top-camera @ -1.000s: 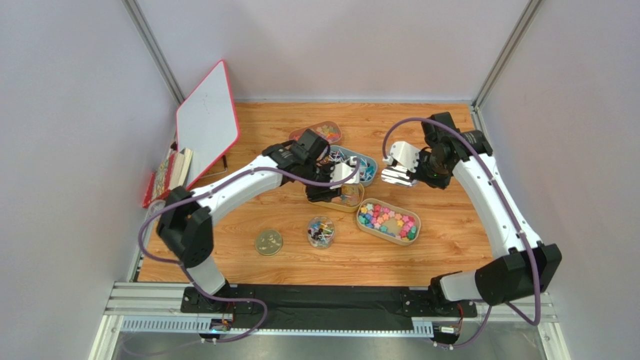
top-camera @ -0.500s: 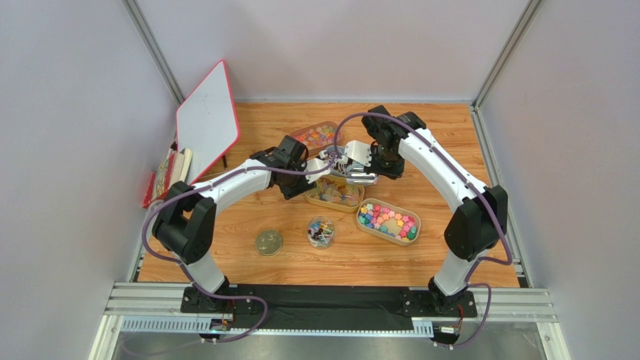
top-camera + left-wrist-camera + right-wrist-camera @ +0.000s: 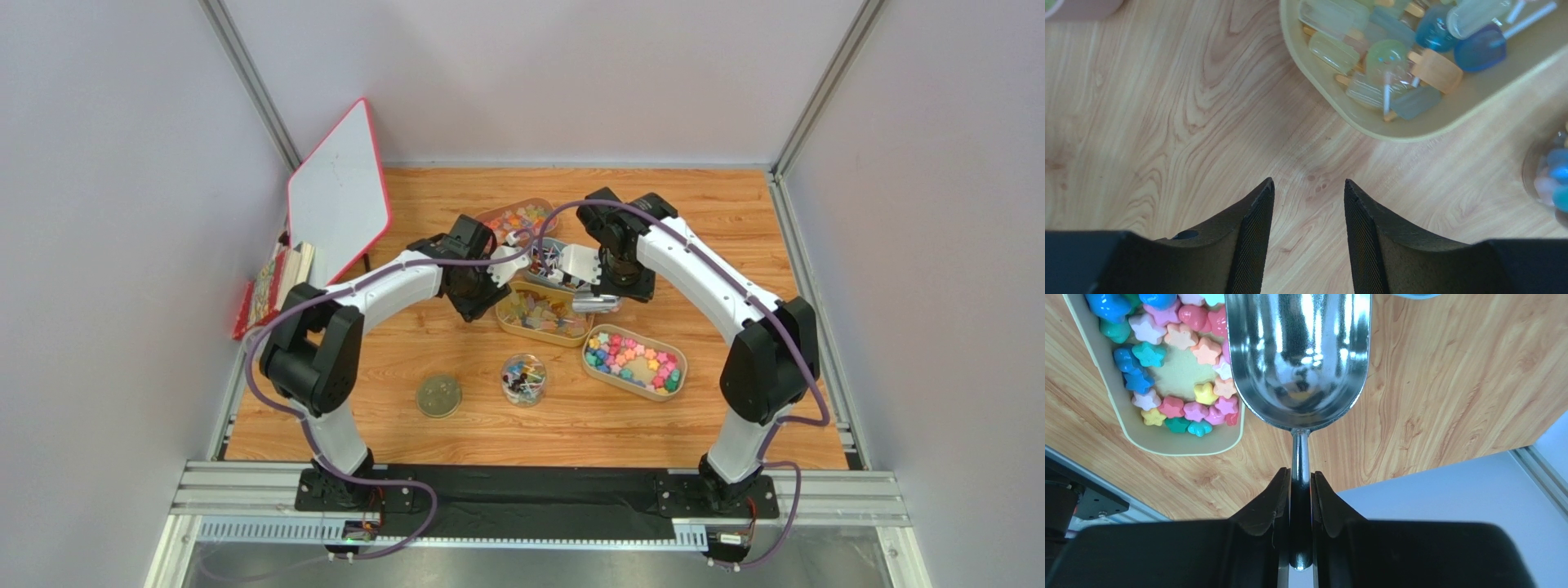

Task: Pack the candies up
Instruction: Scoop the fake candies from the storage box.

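My right gripper (image 3: 1300, 478) is shut on the thin handle of a shiny metal scoop (image 3: 1298, 355); its bowl is empty and hangs over the wood beside a tan tray (image 3: 1155, 444) of bright star-shaped candies (image 3: 1177, 398). From above, this gripper (image 3: 586, 279) sits just right of the centre trays. My left gripper (image 3: 1308, 187) is open and empty just above the wood, next to a tan tray (image 3: 1389, 131) of pale wrapped candies (image 3: 1389, 55). From above it (image 3: 505, 267) is left of that tray (image 3: 543, 312). The star-candy tray (image 3: 634, 361) lies right of centre.
A small clear jar (image 3: 524, 377) with some candies stands near the front, its lid (image 3: 438, 395) to its left. A pinkish tray (image 3: 521, 218) and a partly hidden blue-grey tray (image 3: 567, 255) lie further back. A white board (image 3: 337, 202) leans at the back left.
My right arm swung left from the right side with the scoop and now sits just right of the centre trays. My left gripper drew back left, off the amber tray.
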You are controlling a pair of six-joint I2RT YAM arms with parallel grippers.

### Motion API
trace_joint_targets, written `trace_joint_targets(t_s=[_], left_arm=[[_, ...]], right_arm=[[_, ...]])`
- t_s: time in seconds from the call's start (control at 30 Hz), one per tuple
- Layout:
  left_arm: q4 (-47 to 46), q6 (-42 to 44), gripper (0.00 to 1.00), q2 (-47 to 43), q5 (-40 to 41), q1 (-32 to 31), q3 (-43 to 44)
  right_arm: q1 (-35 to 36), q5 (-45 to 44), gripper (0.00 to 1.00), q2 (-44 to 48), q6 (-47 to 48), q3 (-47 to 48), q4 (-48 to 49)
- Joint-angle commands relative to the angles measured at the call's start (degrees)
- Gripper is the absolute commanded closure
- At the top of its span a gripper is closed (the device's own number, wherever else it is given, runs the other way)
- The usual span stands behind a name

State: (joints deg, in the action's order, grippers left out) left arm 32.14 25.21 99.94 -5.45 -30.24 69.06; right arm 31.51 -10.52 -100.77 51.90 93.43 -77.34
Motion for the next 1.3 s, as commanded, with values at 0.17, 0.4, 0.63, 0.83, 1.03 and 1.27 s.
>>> trace_joint_targets(t_s=[0.17,0.4,0.63,0.83,1.03,1.27], left_arm=[[6.18,-10.00,0.47,7.72,-4.03,3.17,10.39],[6.79,-11.06,0.47,9.04,-6.50,3.08,10.40],[6.36,-11.50,0.47,7.47,-8.17,2.99,7.68],[5.04,-12.82,0.47,5.36,-9.14,2.91,4.34],[4.16,-12.99,0.47,4.30,-10.10,2.47,3.01],[3.46,-15.54,0.47,4.21,-14.23,2.47,3.19]], right_arm=[[1.71,-6.52,1.00,-2.59,2.59,-0.17,-18.28],[4.00,-10.04,1.00,-3.90,4.70,-1.85,-18.37],[6.46,-15.05,1.00,-8.47,7.24,0.79,-18.46],[8.13,-18.47,1.00,-12.69,8.48,1.67,-18.46],[9.53,-21.03,1.00,-17.08,7.52,5.79,-18.46],[10.94,-23.75,1.00,-21.75,5.06,11.33,-18.46]])
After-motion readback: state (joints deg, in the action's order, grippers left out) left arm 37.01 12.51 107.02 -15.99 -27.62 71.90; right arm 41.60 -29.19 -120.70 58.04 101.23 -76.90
